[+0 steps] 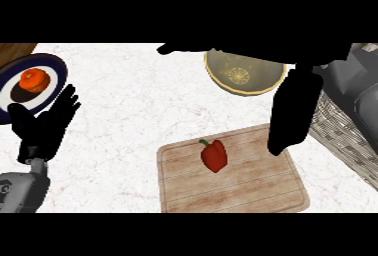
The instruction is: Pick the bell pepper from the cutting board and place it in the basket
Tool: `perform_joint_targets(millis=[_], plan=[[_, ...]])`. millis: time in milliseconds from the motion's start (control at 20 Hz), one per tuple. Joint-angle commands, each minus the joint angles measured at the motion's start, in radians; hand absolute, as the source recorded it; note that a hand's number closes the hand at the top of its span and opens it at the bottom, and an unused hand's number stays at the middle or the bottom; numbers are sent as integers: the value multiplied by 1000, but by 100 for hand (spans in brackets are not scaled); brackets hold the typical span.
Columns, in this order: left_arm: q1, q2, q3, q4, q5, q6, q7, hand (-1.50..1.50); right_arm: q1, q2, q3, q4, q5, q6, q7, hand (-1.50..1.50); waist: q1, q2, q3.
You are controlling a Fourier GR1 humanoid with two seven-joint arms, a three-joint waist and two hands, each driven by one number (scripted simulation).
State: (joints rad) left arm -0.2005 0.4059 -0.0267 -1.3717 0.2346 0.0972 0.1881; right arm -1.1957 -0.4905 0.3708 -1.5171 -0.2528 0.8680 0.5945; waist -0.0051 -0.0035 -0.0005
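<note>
White marbled counter [133, 100] has open room in the middle and along the near-left edge. Cutting board [251, 192] sits at the near edge, right of centre; bell pepper [214, 156] lies on its left half, untouched. Wicker basket [341, 137] is at the right edge, just beside the board. Right hand [291, 107] hangs over the board's far right corner, fingers straight, held together, holding nothing. Yellow bowl [244, 75] sits at the far edge. Left hand [44, 125] rests open by the left edge, near a plate [59, 67].
</note>
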Motion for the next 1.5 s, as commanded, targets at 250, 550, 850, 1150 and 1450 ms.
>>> perform_joint_targets(millis=[250, 550, 850, 1150, 1450], plan=[[-19, 8, 47, 42, 5, -59, -31, 0, 243, -60, -167, -123, 4, 38, -116, -150, -1, 2, 1], [-10, -47, 21, 31, -44, -26, -19, 0, 426, 42, -128, -162, 272, 26, -320, -150, 10, 6, 1], [31, -17, 65, -10, -23, -68, -15, 0, 606, 96, -65, -169, 513, -118, -544, -150, 12, 5, 1], [-10, -69, 44, 23, -73, -34, -30, 0, 607, 262, 12, 34, 630, -273, -646, -150, 14, 7, 1], [13, -31, 84, -59, -63, -78, 60, 0, 614, 273, 30, 78, 747, -247, -653, -150, 11, 3, 1]])
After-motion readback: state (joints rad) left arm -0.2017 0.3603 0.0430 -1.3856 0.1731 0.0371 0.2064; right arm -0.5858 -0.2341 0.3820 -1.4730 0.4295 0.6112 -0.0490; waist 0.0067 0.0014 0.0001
